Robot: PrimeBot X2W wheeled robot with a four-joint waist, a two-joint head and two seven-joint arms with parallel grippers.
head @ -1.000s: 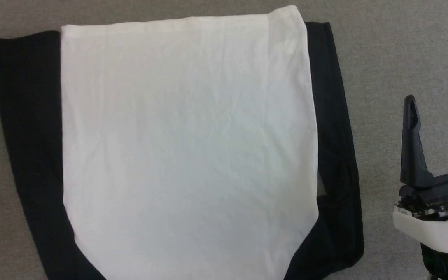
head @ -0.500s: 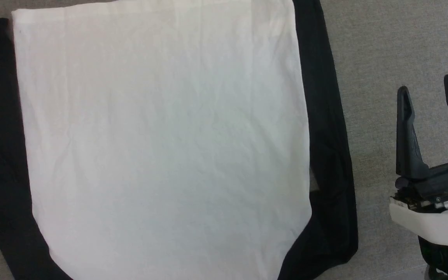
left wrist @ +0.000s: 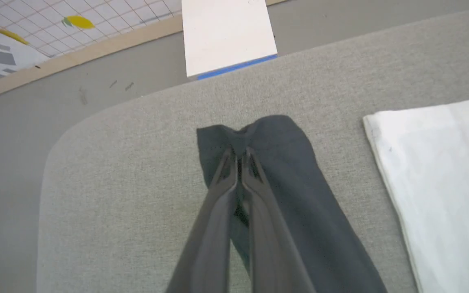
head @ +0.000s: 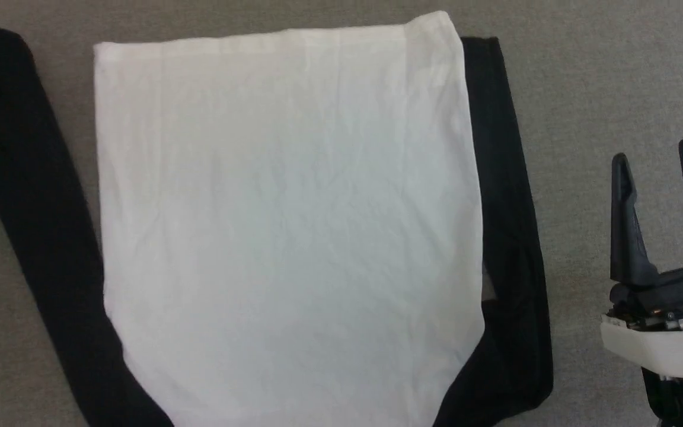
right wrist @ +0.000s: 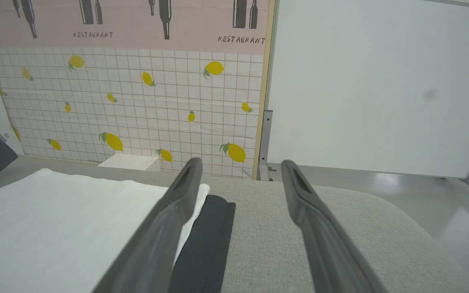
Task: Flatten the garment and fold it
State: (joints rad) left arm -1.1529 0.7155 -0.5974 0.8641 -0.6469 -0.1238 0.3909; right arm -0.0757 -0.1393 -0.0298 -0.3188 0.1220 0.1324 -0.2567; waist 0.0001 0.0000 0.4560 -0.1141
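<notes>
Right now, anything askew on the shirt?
Yes: the garment has its left sleeve splayed out from the white body, bare table showing between them, cuff pinched in the left gripper. The right sleeve lies snug along the body.

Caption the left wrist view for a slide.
Left end effector pinching the shirt's black sleeve on a grey table.

head: steeply down, close over the grey fabric-topped table (head: 584, 77) | left wrist: low, along the left gripper (left wrist: 239, 152) toward a rounded table corner | right wrist: near-level, facing the lemon-print tiled wall (right wrist: 136, 101) | shared: white-bodied, black-sleeved shirt (head: 288, 207) (in all three)
</notes>
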